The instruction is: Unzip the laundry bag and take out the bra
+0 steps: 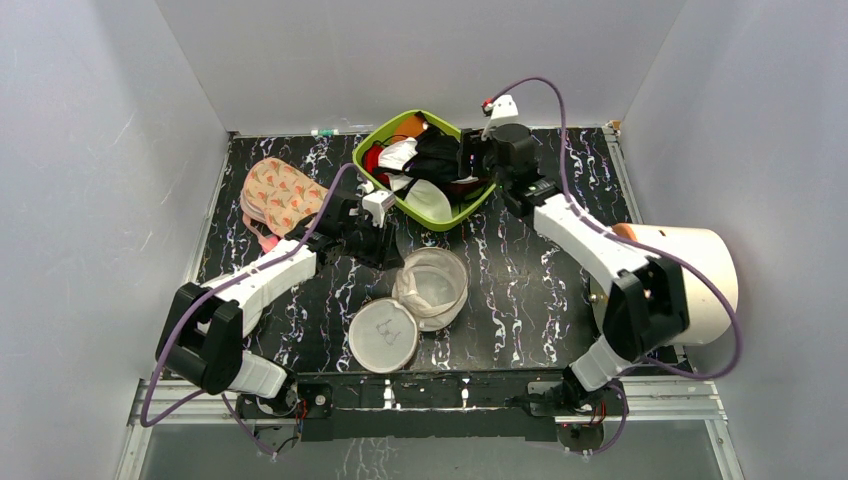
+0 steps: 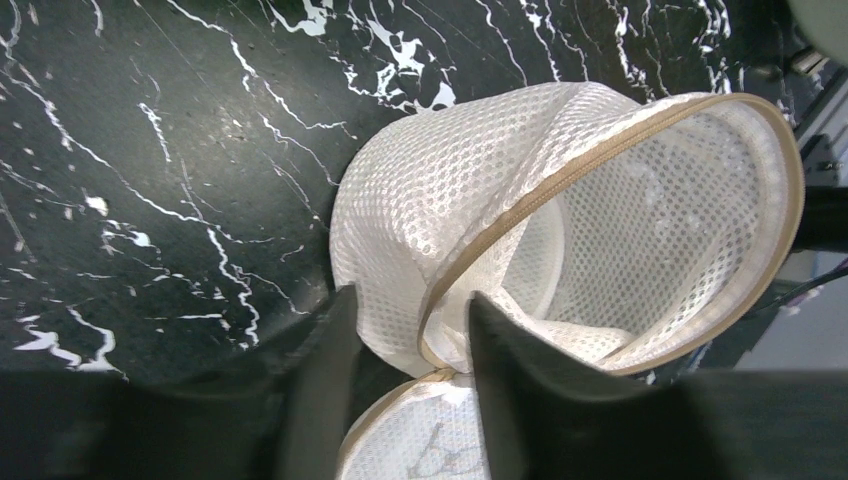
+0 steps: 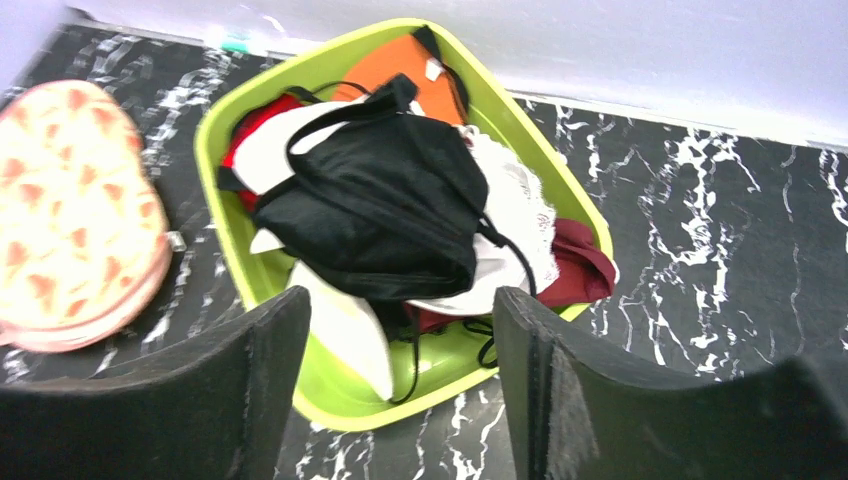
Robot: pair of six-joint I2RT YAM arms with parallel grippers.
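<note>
No readable text; only a black glasses-like mark [image 1: 388, 331] on the laundry bag [image 1: 432, 288] lid [image 1: 372, 350].

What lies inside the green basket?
In the green basket, a black bra lies on top of a white garment, an orange garment and a dark red garment; whatever is beneath is covered.

Robot laboratory test cell: a black marble-patterned table [image 1: 540, 290] enclosed on its left, right and far sides by plain pale panel walls [image 1: 100, 150], with a cabled left arm [image 1: 265, 280] and right arm [image 1: 590, 240] bolted to a metal rail [image 1: 660, 400] along its near edge.
</note>
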